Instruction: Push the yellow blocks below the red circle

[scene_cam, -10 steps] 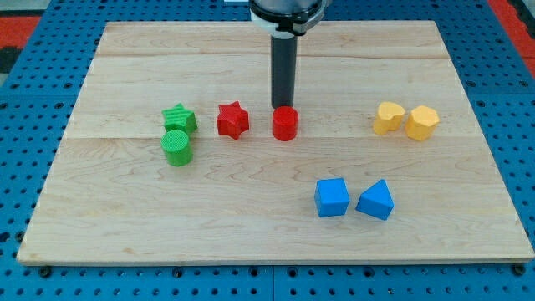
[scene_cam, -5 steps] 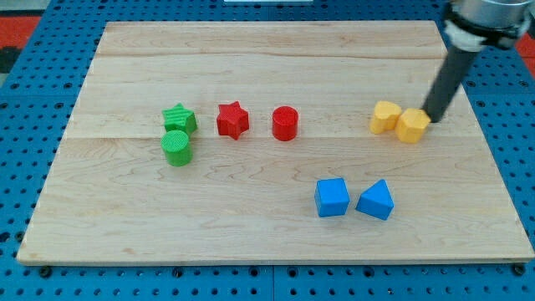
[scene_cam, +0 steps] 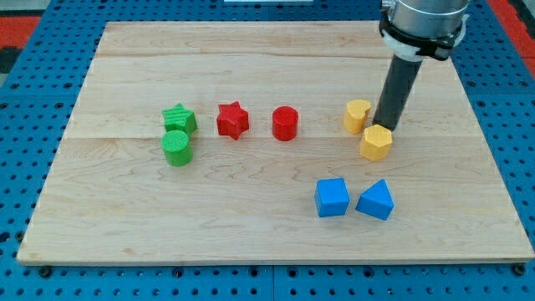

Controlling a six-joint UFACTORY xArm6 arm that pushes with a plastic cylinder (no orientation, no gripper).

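Yellow blocks: rounded yellow block (scene_cam: pixel 357 115) and yellow hexagonal block (scene_cam: pixel 376 142), right of the red cylinder block (scene_cam: pixel 285 123), close together.
My tip (scene_cam: pixel 386 128): just right of the rounded one, touching the hexagonal one's far edge.
Tool: plain dark rod, no jaws, gripping nothing.
Others: red star block (scene_cam: pixel 233 119) left; blue cube (scene_cam: pixel 332 197) nearer on the wooden surface (scene_cam: pixel 125 209).

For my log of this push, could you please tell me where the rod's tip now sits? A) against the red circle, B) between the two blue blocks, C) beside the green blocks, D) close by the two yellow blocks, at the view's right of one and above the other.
D: my tip stands just right of the yellow block and directly above the yellow hexagonal block, far from the red circle.
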